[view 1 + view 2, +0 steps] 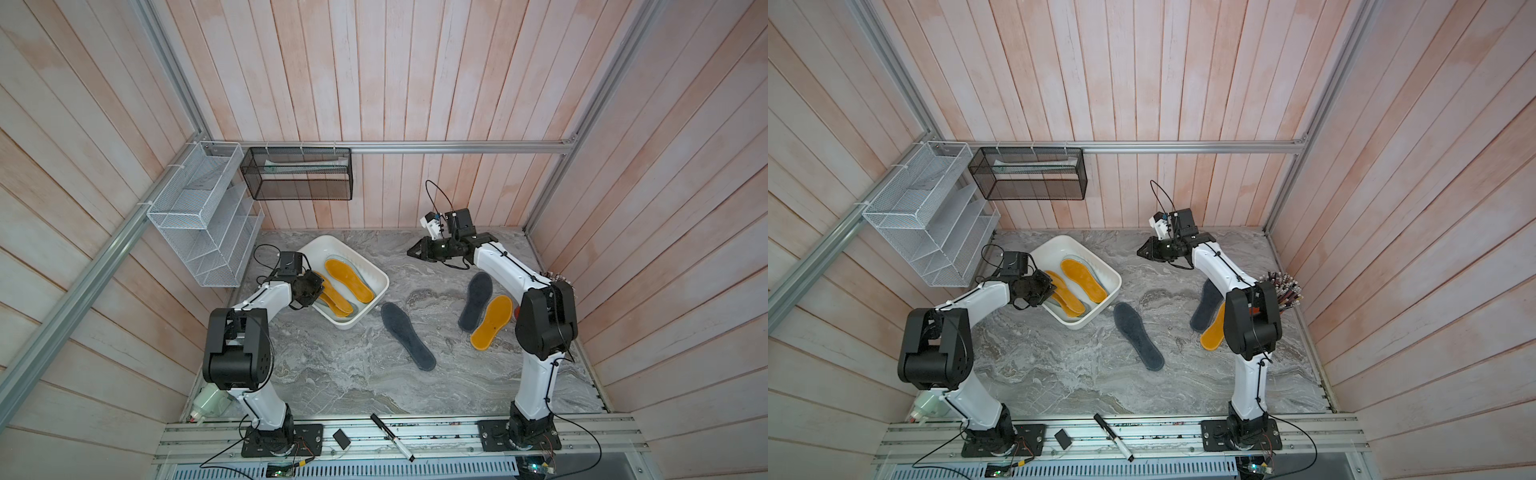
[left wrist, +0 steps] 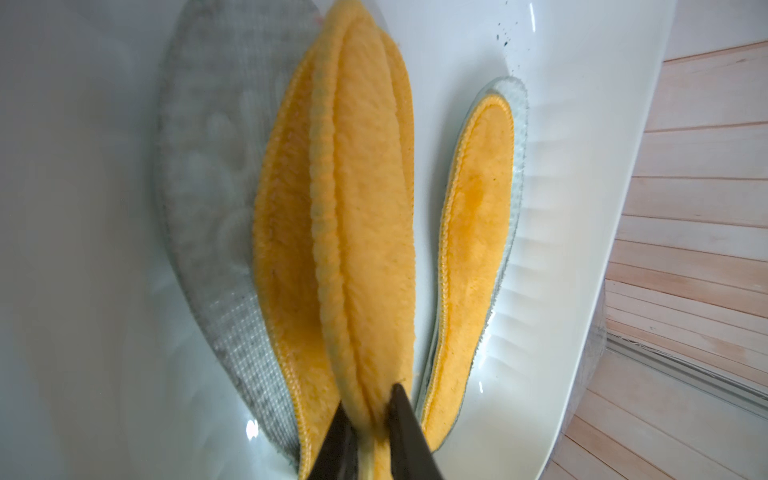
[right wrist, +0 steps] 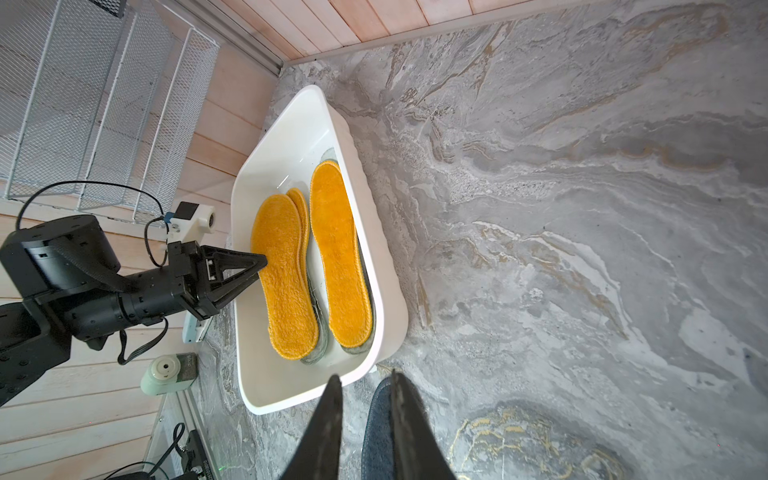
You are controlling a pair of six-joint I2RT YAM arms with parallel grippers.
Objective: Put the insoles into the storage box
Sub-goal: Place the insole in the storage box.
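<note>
The white storage box [image 1: 376, 272] [image 1: 1109, 277] sits at the back left of the marble table. Three orange insoles lie in it on pale grey ones [image 2: 208, 166]. My left gripper [image 1: 318, 291] [image 2: 370, 403] reaches over the box's near-left rim and is shut on the side edge of one orange insole [image 2: 361, 208] [image 1: 334, 297], which is creased lengthwise. My right gripper [image 1: 411, 251] [image 3: 363, 378] hangs above the table right of the box, open and holding nothing. One dark grey insole [image 1: 407, 334] lies mid-table. Another dark grey insole [image 1: 476, 301] and an orange insole [image 1: 492, 322] lie beside the right arm.
A white wire rack [image 1: 199, 216] and a black mesh basket [image 1: 297, 174] hang on the back-left walls. A marker pen [image 1: 390, 436] and a small black block [image 1: 340, 438] rest on the front rail. A pale green device [image 1: 210, 399] sits by the left arm's base.
</note>
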